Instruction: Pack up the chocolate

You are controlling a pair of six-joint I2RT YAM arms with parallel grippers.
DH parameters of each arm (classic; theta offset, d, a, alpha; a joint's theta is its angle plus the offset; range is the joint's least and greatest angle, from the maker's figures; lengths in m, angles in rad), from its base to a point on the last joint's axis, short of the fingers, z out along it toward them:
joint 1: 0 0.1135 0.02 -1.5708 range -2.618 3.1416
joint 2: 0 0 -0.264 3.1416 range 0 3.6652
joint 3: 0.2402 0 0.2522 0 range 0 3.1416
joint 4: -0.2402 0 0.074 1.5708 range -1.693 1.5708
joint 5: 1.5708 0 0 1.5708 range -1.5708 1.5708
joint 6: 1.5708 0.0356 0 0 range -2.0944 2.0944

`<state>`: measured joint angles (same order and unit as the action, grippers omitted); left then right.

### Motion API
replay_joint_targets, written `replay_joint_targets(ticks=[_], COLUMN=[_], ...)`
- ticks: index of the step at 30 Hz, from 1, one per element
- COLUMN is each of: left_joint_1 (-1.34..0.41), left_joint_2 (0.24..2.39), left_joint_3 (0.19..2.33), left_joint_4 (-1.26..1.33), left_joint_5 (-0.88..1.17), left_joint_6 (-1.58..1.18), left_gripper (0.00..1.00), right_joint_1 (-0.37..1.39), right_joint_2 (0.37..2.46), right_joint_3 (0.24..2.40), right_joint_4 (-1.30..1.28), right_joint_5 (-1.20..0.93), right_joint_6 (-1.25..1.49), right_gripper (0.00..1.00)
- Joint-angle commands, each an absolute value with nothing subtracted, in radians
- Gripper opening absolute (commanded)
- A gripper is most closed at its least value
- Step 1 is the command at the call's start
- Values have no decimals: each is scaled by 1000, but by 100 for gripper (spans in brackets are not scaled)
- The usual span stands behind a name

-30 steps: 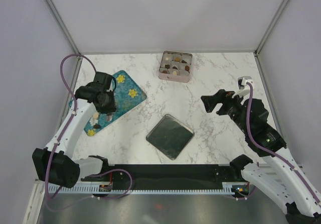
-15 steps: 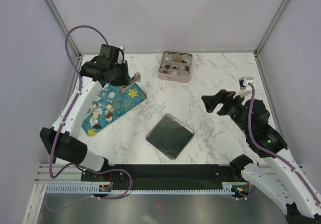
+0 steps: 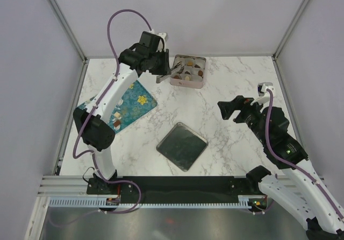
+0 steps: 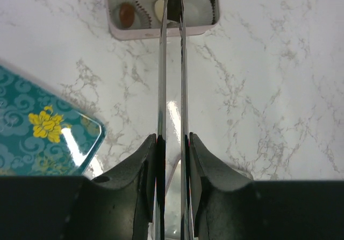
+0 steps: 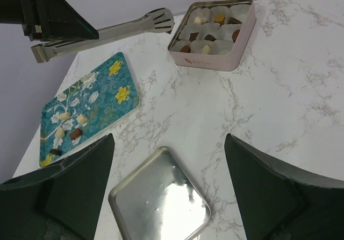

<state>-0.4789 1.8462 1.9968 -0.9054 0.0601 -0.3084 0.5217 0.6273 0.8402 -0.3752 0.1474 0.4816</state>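
Right wrist view shows the chocolate (image 5: 75,134) clearly. Whitish, brown and dark bite-sized pieces lie loose on the teal floral tray (image 5: 102,103), which the left arm partly hides from the top camera. Left wrist view shows the left gripper (image 4: 172,143) clamped on metal tongs (image 4: 171,78). The tong arms are nearly together and their tips are over the pink square tin (image 5: 207,62); whether they pinch a piece cannot be told. A silver lid (image 3: 181,146) lies mid-table. More pieces sit in the tin's white paper cups. Lettering on its wall is too small to read. The right gripper (image 3: 230,108) hangs with jaws wide apart, holding nothing.
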Motion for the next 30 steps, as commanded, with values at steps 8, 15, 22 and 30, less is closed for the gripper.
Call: replay_joint_targets(ticks=[8, 15, 22, 30], left_joint_1=[-569, -614, -615, -615], left_joint_2=[1965, 2039, 2065, 2046], left_joint_3=[2100, 2075, 2036, 1973], left_joint_4=[-677, -617, -609, -603], left_joint_5=[126, 86, 25, 3], left_joint_6=[-227, -186, -184, -175], left_gripper=[24, 24, 24, 25], right_joint_1=[526, 526, 526, 526], right_joint_2=[627, 623, 626, 632], right_joint_3=[836, 841, 838, 834], right_joint_4=[-368, -376, -379, -377], right_joint_5=[193, 213, 222, 229], right_joint_6=[460, 453, 443, 440], right_gripper=[92, 92, 92, 92])
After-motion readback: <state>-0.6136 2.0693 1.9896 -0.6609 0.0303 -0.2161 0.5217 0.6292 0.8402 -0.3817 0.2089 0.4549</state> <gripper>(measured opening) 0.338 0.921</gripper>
